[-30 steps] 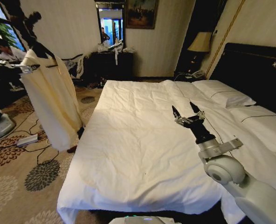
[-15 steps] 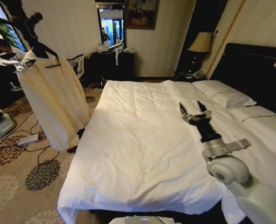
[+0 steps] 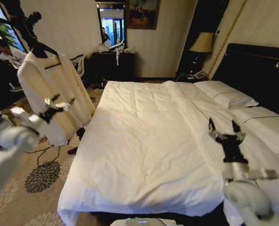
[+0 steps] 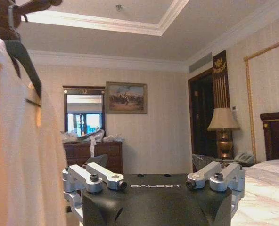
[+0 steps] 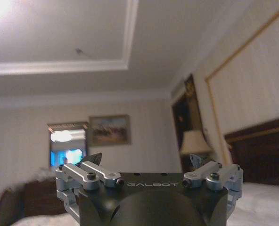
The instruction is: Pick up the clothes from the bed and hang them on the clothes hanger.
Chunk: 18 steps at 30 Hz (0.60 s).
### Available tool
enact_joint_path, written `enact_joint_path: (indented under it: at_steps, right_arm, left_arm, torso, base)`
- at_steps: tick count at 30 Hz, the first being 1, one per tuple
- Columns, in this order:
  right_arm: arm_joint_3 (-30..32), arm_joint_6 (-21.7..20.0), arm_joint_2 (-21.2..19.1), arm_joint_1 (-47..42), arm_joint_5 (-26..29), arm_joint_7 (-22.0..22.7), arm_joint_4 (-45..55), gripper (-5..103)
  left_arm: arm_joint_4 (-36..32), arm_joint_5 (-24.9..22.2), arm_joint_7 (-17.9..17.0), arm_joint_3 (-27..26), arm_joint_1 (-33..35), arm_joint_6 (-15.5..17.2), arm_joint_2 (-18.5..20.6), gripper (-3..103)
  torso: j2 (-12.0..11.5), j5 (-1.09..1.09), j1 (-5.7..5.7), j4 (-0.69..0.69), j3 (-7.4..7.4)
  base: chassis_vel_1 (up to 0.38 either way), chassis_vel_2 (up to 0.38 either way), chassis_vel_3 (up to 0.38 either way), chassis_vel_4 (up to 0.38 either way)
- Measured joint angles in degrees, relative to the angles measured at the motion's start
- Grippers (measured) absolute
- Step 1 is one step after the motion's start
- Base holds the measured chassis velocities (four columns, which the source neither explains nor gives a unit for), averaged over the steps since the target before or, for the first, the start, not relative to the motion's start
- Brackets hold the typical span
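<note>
My left claw (image 3: 59, 103) hovers open and empty beside the cream shirt (image 3: 54, 94) on its hanger (image 3: 46, 51), while my right claw (image 3: 225, 130) spreads empty above the bed (image 3: 144, 146).

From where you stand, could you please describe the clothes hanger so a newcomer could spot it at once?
Look left of the bed, above the patterned carpet. A cream garment hangs there, and the clothes hanger sits in its shoulders. It is the thin dark shoulder-shaped piece at the collar, just above the left tool.
</note>
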Motion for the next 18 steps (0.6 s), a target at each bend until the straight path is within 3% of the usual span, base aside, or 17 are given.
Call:
enact_joint_path:
  at_steps: [4, 5, 7, 9, 14, 18]
  right_arm:
    - [-1.02, 0.56, 5.8, -4.12, -5.66, -0.71, 2.48, 100]
    - [-1.02, 0.56, 5.8, -4.12, -5.66, -0.71, 2.48, 100]
    - [-1.51, 0.42, 7.86, -8.14, -11.23, -0.57, 5.39, 100]
    - [-1.78, -0.03, 8.49, -10.92, -14.97, -0.58, 8.38, 100]
    - [-2.17, -3.31, 7.53, -16.05, -14.23, -0.1, 13.94, 100]
    - [-1.87, -6.46, 5.09, -18.55, -9.39, 0.43, 14.24, 100]
  left_arm:
    - [-10.67, 6.9, -0.85, -4.98, 13.26, -0.1, -10.47, 100]
    - [-10.67, 6.9, -0.85, -4.98, 13.26, -0.1, -10.47, 100]
    - [-18.23, 11.03, -1.59, -5.43, 18.98, 0.74, -19.28, 100]
    - [-22.1, 14.14, -1.63, -5.45, 22.01, 1.54, -23.44, 100]
    - [-26.5, 20.37, -1.15, -6.44, 27.26, 2.16, -27.77, 100]
    - [-28.84, 20.42, -0.6, -8.05, 30.13, 2.97, -28.38, 100]
  torso:
    - [0.0, -0.02, 0.0, 0.07, 0.0]
    - [0.0, -0.02, 0.0, 0.07, 0.0]
    - [0.0, -0.03, -0.01, 0.03, -0.01]
    - [0.0, 0.02, -0.01, 0.02, 0.0]
    - [0.01, -0.03, -0.01, 0.04, 0.0]
    - [0.01, 0.0, -0.01, 0.05, 0.01]
  base:
    - [0.0, 0.0, 0.0, 0.0]
    - [0.0, 0.0, 0.0, 0.0]
    - [0.0, 0.0, 0.0, 0.0]
    - [0.0, 0.0, 0.0, 0.0]
    - [0.0, 0.0, 0.0, 0.0]
    - [0.0, 0.0, 0.0, 0.0]
